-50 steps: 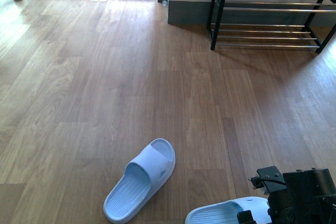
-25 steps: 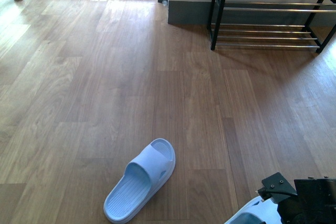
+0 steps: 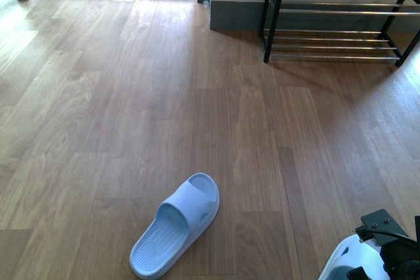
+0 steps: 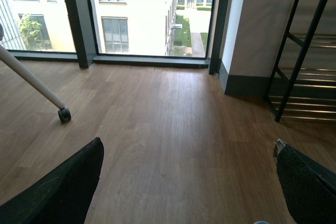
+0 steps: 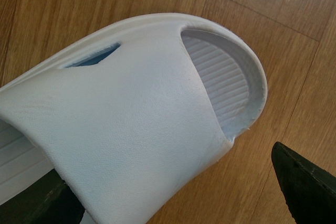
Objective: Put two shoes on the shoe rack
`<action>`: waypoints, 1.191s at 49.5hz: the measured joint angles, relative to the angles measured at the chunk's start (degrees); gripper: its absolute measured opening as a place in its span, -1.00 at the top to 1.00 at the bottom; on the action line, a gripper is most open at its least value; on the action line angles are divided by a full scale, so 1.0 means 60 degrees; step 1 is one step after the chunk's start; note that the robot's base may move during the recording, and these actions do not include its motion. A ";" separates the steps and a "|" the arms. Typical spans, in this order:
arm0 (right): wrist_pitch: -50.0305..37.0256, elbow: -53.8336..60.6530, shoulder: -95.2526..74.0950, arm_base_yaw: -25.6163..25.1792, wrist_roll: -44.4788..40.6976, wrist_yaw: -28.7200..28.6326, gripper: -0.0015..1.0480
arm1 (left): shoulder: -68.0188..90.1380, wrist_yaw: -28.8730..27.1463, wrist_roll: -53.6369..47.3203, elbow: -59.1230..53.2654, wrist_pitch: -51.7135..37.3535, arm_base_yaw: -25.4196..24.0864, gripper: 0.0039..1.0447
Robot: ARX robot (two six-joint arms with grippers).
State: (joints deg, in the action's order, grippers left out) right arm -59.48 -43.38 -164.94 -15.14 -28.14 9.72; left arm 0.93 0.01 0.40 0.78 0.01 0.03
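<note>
With the right gripper (image 5: 173, 203) open around one pale-blue rubber slide (image 5: 131, 129) low over the wood floor (image 3: 131, 96), pickup isn't done yet; next, grasp it and carry it to the chrome-rod shoe rack (image 3: 335, 11) by the far wall, while the other slide (image 3: 176, 224) lies mid-floor and the left gripper (image 4: 189, 182) hangs open, empty

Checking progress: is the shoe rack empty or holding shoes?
Empty as far as visible: the shoe rack's chrome rods are bare; its right end is out of frame.

Our right gripper (image 3: 367, 268) sits low at the frame's corner, fingers (image 5: 302, 184) spread around a pale-blue slide (image 5: 131, 129). We're not actually pinching it yet. Left gripper (image 4: 189, 182) hangs up high, jaws wide apart, nothing between them.
</note>
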 joint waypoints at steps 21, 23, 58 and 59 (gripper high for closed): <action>0.1912 -0.0918 0.0138 -0.0710 -0.0175 0.0608 -0.82 | 0.0000 0.0000 0.0000 0.0000 0.0000 0.0000 -0.83; 0.2135 -0.0994 0.0189 -0.0776 -0.0080 0.0637 -0.82 | 0.0000 0.0000 0.0000 0.0000 0.0000 0.0000 -0.83; 0.3676 -0.2324 0.0095 -0.1111 0.2903 -0.0248 0.22 | 0.0000 0.0000 0.0000 0.0000 0.0000 0.0000 -0.83; 0.3585 -0.2295 0.0095 -0.1104 0.2900 -0.0266 0.27 | 0.0000 0.0000 0.0000 0.0000 0.0000 0.0000 -0.83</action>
State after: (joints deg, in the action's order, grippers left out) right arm -37.98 -57.14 -164.38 -21.76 -10.74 8.12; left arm 0.93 0.01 0.40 0.78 0.01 0.03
